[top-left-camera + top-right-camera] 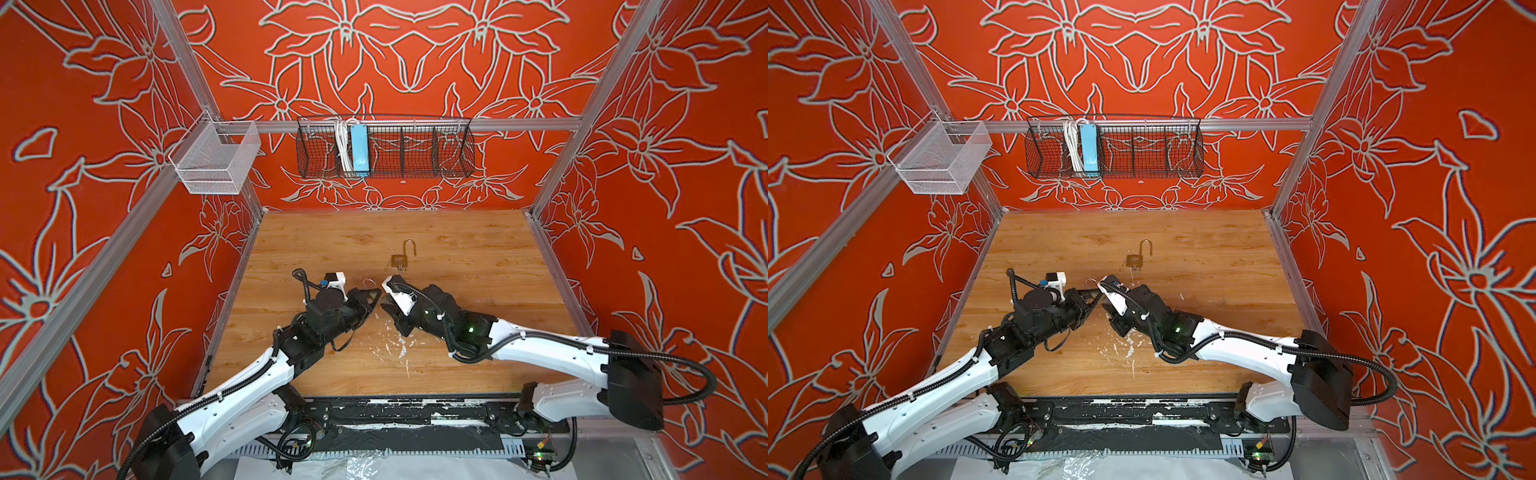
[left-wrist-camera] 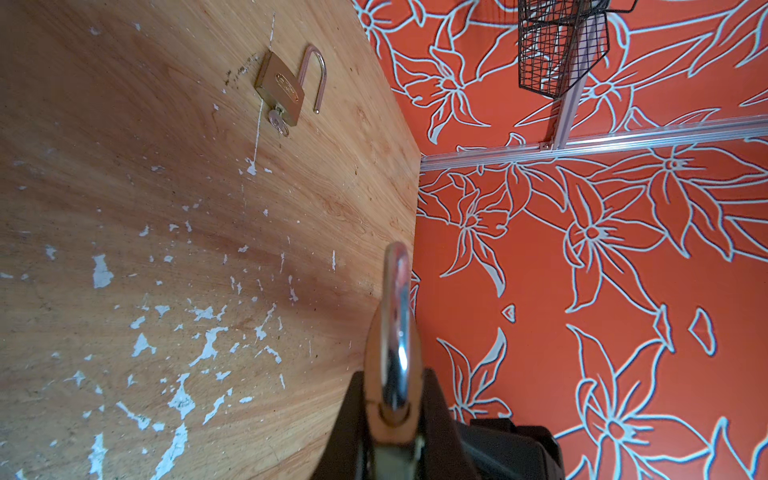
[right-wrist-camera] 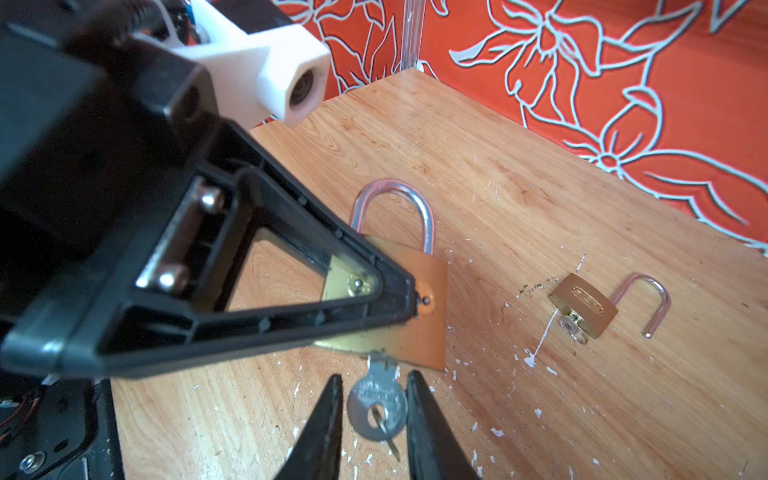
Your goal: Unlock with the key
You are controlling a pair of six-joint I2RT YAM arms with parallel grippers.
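A brass padlock (image 3: 415, 303) with its steel shackle closed hangs above the wooden table (image 1: 478, 291), and my left gripper (image 1: 376, 293) is shut on its body. The left wrist view shows that shackle (image 2: 397, 332) sticking out between the left gripper (image 2: 395, 386) fingers. A silver key (image 3: 377, 405) sits in the padlock's keyhole. My right gripper (image 3: 375, 374) is closing on the edges of the key's round head. In both top views the two grippers meet tip to tip at mid-table, the right gripper (image 1: 385, 305) facing the left.
A second brass padlock (image 1: 401, 259) lies flat farther back, its shackle swung open and a key in it. A black wire basket (image 1: 415, 166) with a blue power strip (image 1: 359, 147) and a white mesh basket (image 1: 216, 160) hang on the walls. White chips mark the near table.
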